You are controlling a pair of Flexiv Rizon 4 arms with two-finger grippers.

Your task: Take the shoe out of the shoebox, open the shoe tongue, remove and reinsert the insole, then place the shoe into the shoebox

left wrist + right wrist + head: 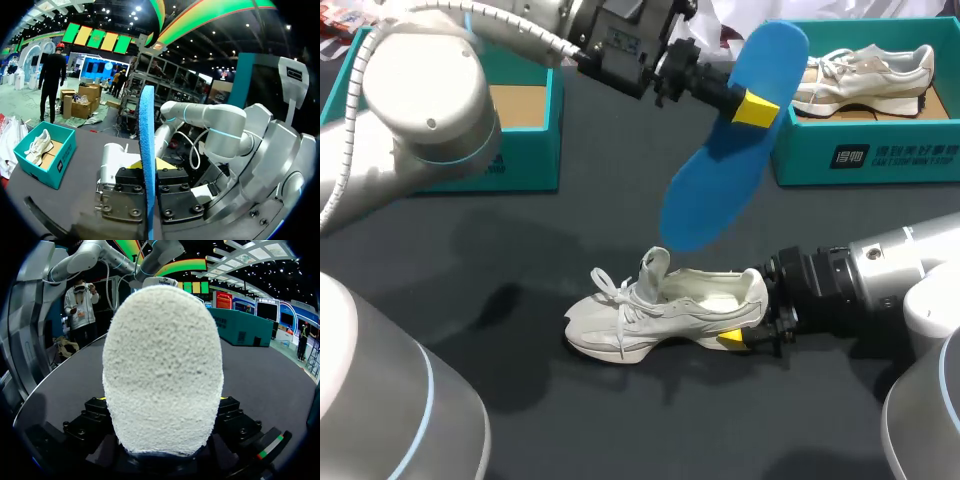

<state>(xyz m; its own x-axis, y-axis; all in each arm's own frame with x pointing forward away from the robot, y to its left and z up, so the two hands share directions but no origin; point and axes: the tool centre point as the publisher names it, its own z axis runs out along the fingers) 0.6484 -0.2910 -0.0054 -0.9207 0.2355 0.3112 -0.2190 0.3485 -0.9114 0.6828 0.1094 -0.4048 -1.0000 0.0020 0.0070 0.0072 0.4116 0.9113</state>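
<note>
My left gripper (752,108) is clamped across the upper part of the blue insole (720,170). The left wrist view shows the insole edge-on (147,150), pinched between the 2 finger blocks. It hangs in the air at a slant, its lower end just above the shoe's raised tongue. My right gripper (752,325) grips the heel of the white shoe (660,315), which stands upright on the dark table (520,260) with its toe pointing away from that arm. I judge the insole is out and reinsertion is next. I would steepen it, feed the lower end into the opening behind the tongue, and slide it toward the toe while the right braces the heel. The shoe has loose laces, a pale lining and a fuzzy heel (162,370). The teal shoebox (865,160) sits well apart and holds 1 other shoe (865,75).
</note>
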